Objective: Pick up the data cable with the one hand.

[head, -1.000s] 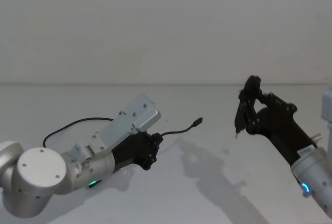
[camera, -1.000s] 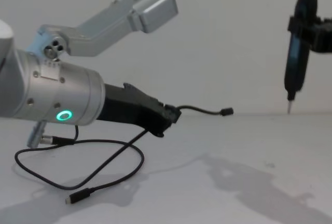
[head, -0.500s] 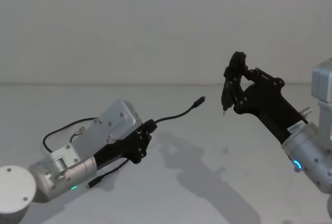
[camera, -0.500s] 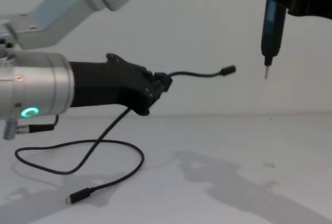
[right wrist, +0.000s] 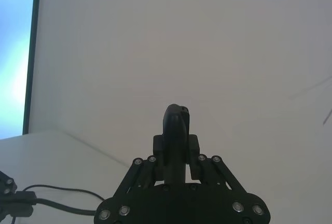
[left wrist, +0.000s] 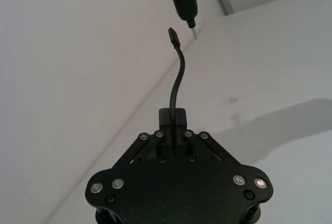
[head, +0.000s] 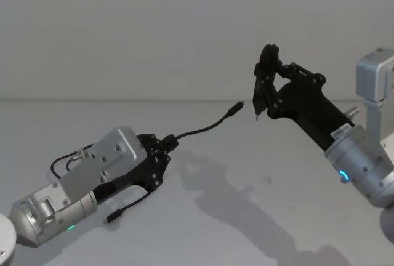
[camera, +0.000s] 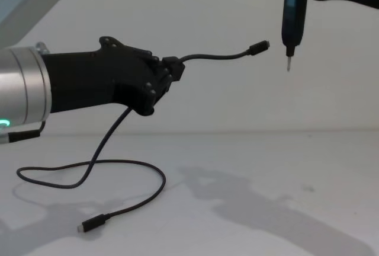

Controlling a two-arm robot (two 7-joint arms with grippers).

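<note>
Left gripper (camera: 170, 71) clamps data cable (camera: 213, 57), plug (camera: 259, 47) near rod tool (camera: 293, 13).

Black all along the data cable (head: 203, 129), plugs too. Same flat black on the left tool (head: 167, 146), dotted with little silver screws (left wrist: 119, 183). Behind it, a silver left wrist (head: 49, 229) with a small green light (head: 72, 227). Black again on the right tool (head: 263, 87) and on the slim rod (camera: 293, 19), but for its tiny silver tip (camera: 288, 63). Silver on the right wrist (head: 366, 180) as well, with a blue light (head: 343, 177) and a white label (head: 339, 132). Pale grey-white counter (head: 289, 180), with soft grey shadows (head: 234, 210). Plain whitish wall (head: 123, 32).
</note>
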